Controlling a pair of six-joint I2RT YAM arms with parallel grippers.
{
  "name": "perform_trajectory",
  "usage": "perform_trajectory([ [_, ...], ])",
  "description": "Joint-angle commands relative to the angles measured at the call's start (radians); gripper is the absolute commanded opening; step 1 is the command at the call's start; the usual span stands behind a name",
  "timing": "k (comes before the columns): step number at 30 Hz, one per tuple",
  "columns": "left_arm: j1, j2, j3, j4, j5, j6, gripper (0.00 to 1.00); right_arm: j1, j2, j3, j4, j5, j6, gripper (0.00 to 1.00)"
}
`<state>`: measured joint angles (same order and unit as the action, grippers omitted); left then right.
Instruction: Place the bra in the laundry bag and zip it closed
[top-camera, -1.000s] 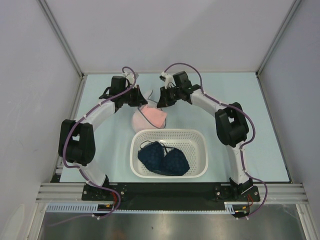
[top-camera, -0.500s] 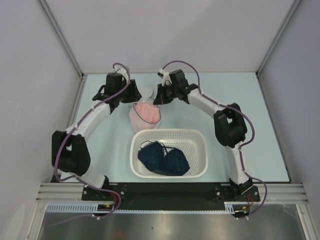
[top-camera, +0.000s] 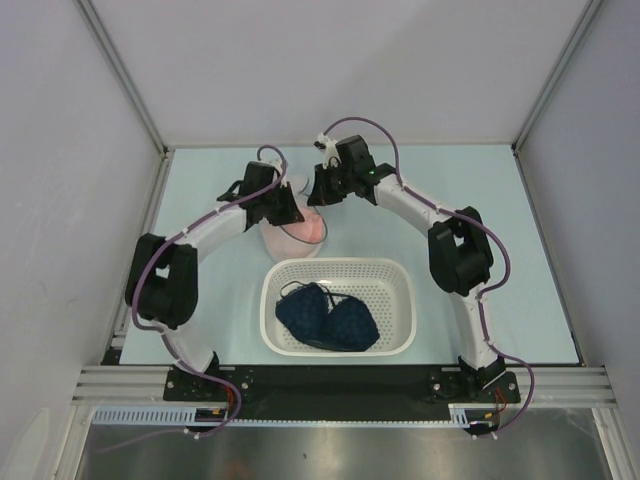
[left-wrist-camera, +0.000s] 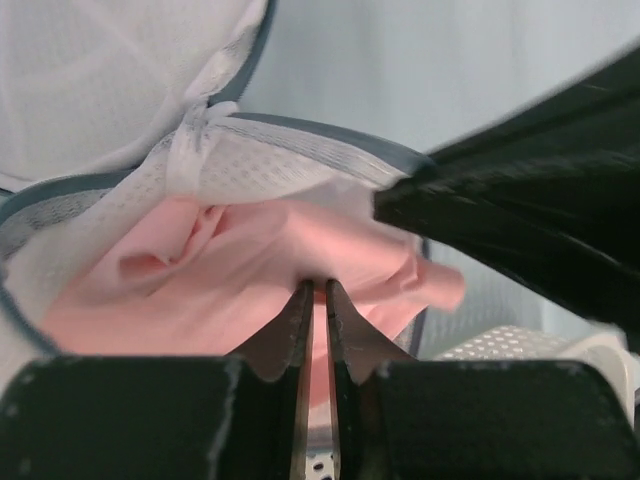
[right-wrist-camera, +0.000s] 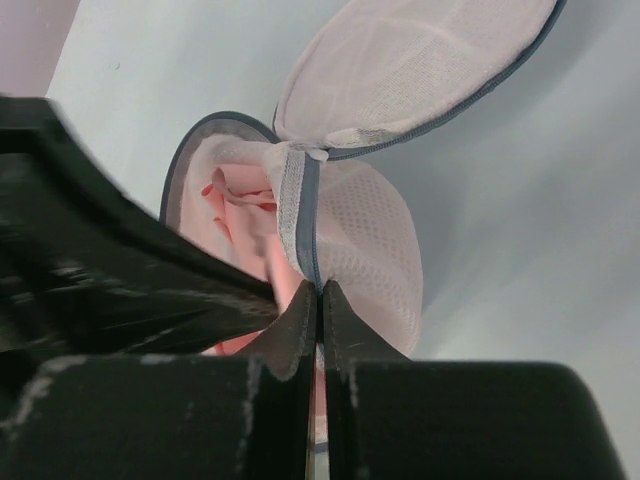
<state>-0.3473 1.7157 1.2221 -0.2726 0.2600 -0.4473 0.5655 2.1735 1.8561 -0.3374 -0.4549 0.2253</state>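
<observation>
Right fingers (right-wrist-camera: 303, 315) pinch the laundry bag (right-wrist-camera: 370, 240) rim. Left fingers (left-wrist-camera: 298, 320) squeeze the pink bra (left-wrist-camera: 180, 280) inside. A basket (top-camera: 405, 300) with a blue bra (top-camera: 330, 318) sits close.

a robotics lab test cell was shown rather than a home. two robot arms (top-camera: 412, 208) were bolted to a black base plate (top-camera: 330, 385) at the near edge of a pale blue table (top-camera: 520, 260). the table was closed in by plain grey panels (top-camera: 330, 70) set between aluminium posts (top-camera: 122, 78). purple cables (top-camera: 357, 121) were strapped along the arms, and a ribbed aluminium rail (top-camera: 560, 382) was fixed across the front.
</observation>
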Motion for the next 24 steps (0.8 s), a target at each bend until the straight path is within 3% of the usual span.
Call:
perform_trajectory([
  [1, 0.004, 0.083, 0.022, 0.065, 0.042, -0.1, 0.12, 0.016, -0.047, 0.063, -0.029, 0.035, 0.037, 0.0],
  [5, 0.004, 0.18, 0.066, 0.056, 0.042, -0.139, 0.12, 0.014, -0.046, 0.13, -0.124, 0.056, 0.158, 0.0],
  [12, 0.025, 0.234, 0.1, 0.036, -0.014, -0.145, 0.13, 0.016, -0.026, 0.391, -0.428, 0.159, 0.192, 0.0],
  [17, 0.03, 0.225, 0.132, 0.01, -0.014, -0.107, 0.15, 0.013, -0.034, 0.384, -0.423, 0.203, 0.192, 0.0],
  [22, 0.031, 0.096, 0.128, -0.022, -0.071, -0.059, 0.37, 0.008, -0.014, 0.31, -0.393, 0.209, 0.154, 0.0],
  [24, 0.033, 0.05, 0.129, -0.036, -0.093, -0.045, 0.53, 0.008, -0.011, 0.295, -0.39, 0.226, 0.14, 0.0],
])
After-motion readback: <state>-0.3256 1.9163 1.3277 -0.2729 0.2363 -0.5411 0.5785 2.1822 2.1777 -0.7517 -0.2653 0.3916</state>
